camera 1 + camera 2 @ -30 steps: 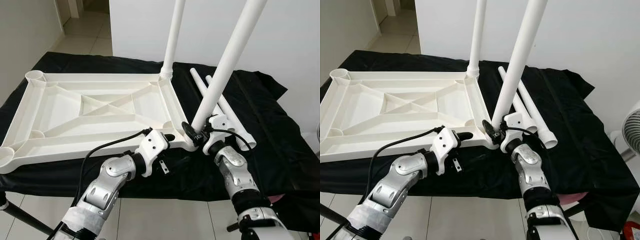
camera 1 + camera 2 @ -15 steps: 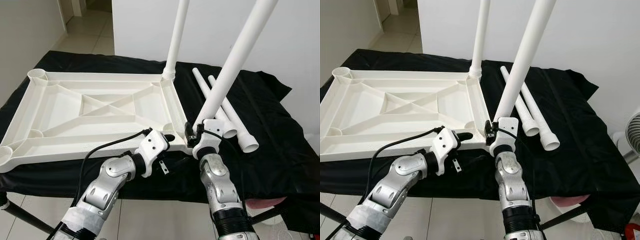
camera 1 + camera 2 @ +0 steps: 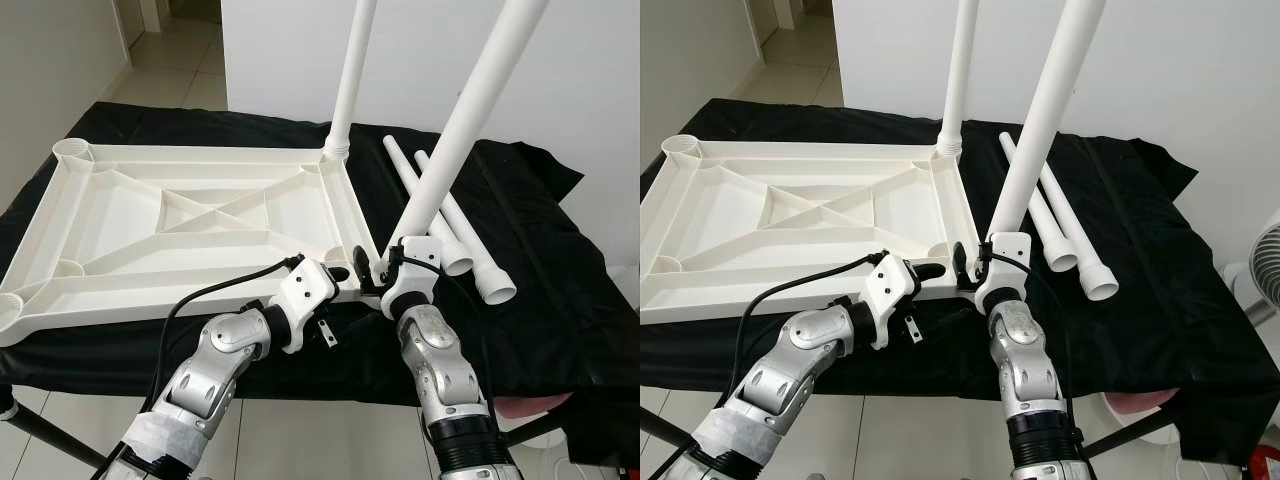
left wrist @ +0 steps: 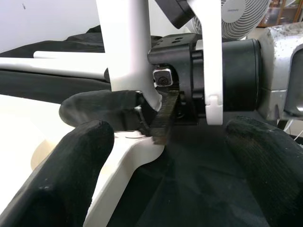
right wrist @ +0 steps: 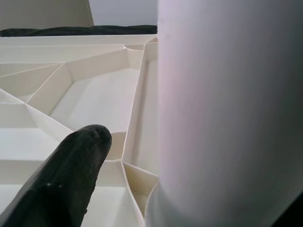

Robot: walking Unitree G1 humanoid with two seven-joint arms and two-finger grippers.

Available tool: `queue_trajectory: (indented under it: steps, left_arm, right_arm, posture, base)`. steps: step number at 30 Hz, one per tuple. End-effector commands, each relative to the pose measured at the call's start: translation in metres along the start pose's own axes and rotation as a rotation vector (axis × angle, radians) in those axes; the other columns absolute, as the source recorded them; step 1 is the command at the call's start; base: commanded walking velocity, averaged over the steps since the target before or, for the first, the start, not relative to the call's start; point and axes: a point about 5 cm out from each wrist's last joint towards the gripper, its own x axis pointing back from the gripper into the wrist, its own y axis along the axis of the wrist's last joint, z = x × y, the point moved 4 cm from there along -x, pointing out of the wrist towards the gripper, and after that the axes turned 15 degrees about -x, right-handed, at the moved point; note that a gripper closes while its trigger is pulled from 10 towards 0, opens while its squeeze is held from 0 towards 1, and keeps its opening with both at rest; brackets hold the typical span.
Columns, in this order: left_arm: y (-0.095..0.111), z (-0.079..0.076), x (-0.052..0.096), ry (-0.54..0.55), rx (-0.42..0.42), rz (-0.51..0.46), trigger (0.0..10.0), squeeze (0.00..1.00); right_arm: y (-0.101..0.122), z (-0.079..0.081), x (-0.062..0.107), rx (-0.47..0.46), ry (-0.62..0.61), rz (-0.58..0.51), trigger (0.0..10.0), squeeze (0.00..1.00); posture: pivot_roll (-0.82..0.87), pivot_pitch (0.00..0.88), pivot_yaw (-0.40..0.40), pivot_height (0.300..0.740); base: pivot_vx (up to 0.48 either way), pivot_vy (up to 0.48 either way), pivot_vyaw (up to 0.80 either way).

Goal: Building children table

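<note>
Slanted white plastic leg tube [image 3: 455, 135] is between right gripper's open fingers at upturned white ribbed tabletop [image 3: 130, 225] corner; left gripper [image 3: 335, 275], fingers apparently apart, is held beside.

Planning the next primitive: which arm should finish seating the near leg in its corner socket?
Right, probably. Its end effector is already around the base of the tilted leg, at the tabletop near corner. The left end effector sits open at the tabletop edge beside it, better for bracing.
</note>
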Motion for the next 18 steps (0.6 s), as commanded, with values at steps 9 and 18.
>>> queue_trajectory:
  steps: [9, 18]
  left_arm:
    - [0.002, 0.000, -0.002, -0.008, -0.010, -0.003, 10.0, 0.00]
    - [0.002, 0.000, -0.002, -0.010, -0.013, -0.003, 10.0, 0.00]
  right_arm:
    - [0.000, -0.019, -0.002, 0.183, 0.265, 0.093, 10.0, 0.00]
    - [0.002, -0.022, -0.007, 0.230, 0.321, 0.103, 10.0, 0.00]
  posture:
    - [0.05, 0.000, -0.091, 0.740]
    - [0.05, 0.000, -0.089, 0.740]
  base:
    - [0.000, 0.000, 0.00]
    - [0.000, 0.000, 0.00]
